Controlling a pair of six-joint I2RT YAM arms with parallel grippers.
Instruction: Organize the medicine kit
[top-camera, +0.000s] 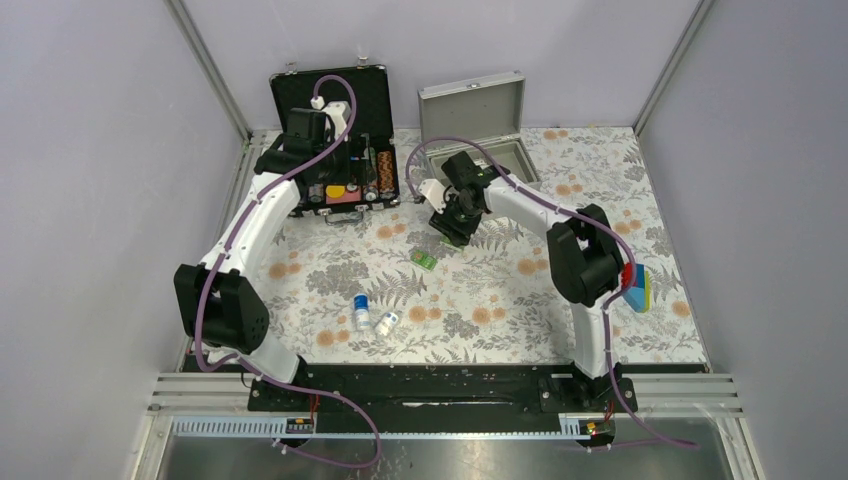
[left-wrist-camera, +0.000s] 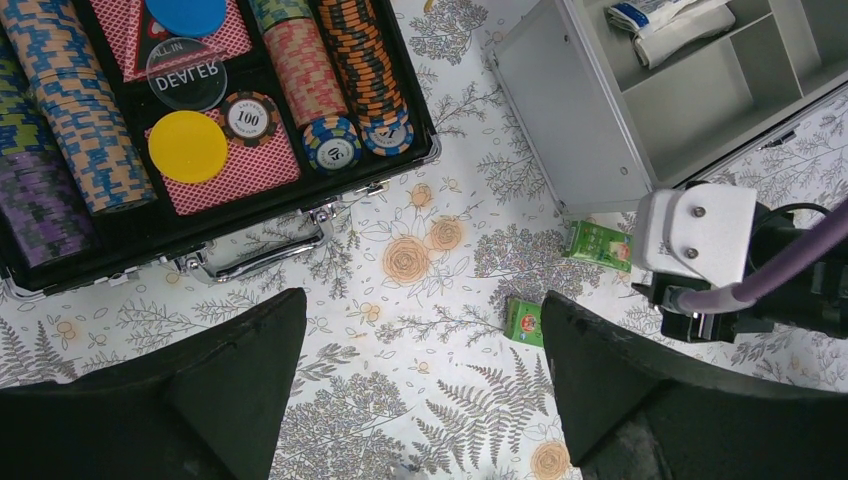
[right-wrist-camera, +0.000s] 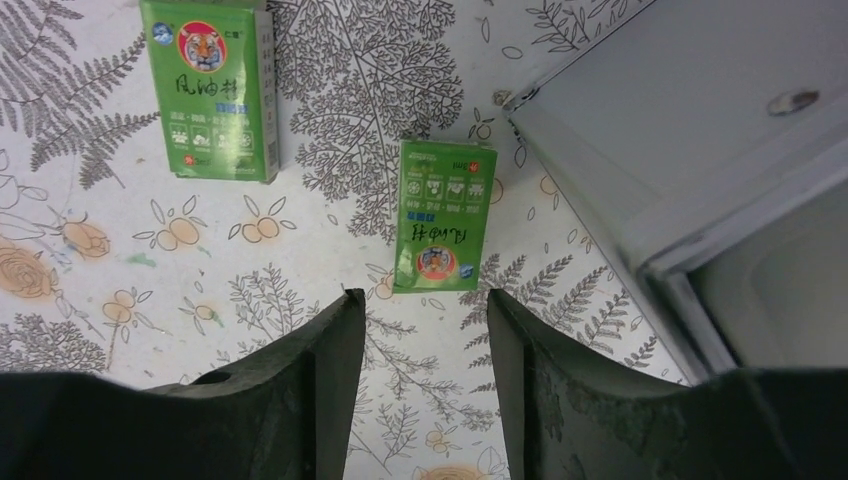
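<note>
The medicine kit (top-camera: 478, 122) is a grey metal box at the back of the table with its lid raised. The left wrist view shows its divided tray (left-wrist-camera: 700, 100), with white packets (left-wrist-camera: 665, 20) in one compartment. My right gripper (right-wrist-camera: 425, 295) hangs open just in front of the kit's corner (right-wrist-camera: 690, 140), nothing between its fingers. A small green box (right-wrist-camera: 445, 215) lies just beyond the fingertips, and a second green box (right-wrist-camera: 210, 90) lies further left. My left gripper (left-wrist-camera: 422, 300) is open wide above the cloth near the black case.
A black case of coloured poker chips (top-camera: 335, 140) stands open at the back left, its handle (left-wrist-camera: 260, 255) facing me. Two small bottles (top-camera: 372, 316) lie on the flowered cloth near the front middle. A flat multicoloured item (top-camera: 637, 288) sits by the right arm.
</note>
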